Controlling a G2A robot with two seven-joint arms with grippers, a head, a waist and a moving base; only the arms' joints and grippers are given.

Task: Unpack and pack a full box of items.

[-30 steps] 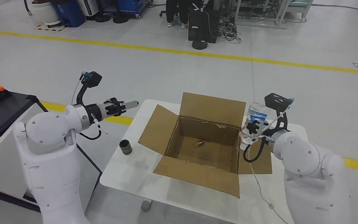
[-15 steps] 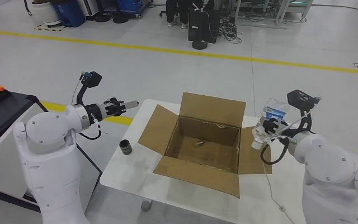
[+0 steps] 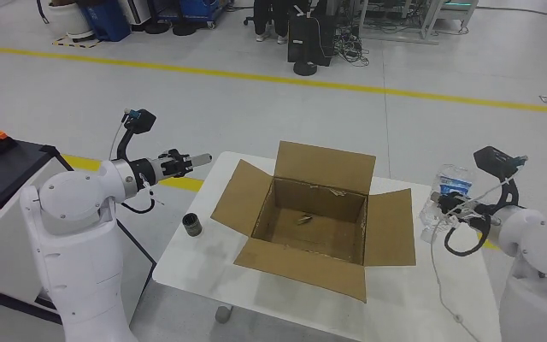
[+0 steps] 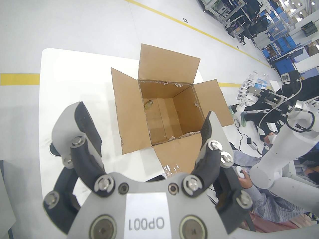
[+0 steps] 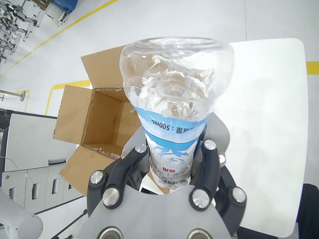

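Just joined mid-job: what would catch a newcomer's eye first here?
The open cardboard box stands centred on the table, one small item on its floor. The right gripper grips a clear water bottle beside the box; the left gripper hangs open off the table's opposite end.

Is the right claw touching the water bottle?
Touching. The right wrist view shows the right claw clamped on the water bottle, fingers pressing its label.

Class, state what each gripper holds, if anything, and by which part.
The right gripper holds a clear water bottle by its blue-labelled body. The left gripper is open and holds nothing.
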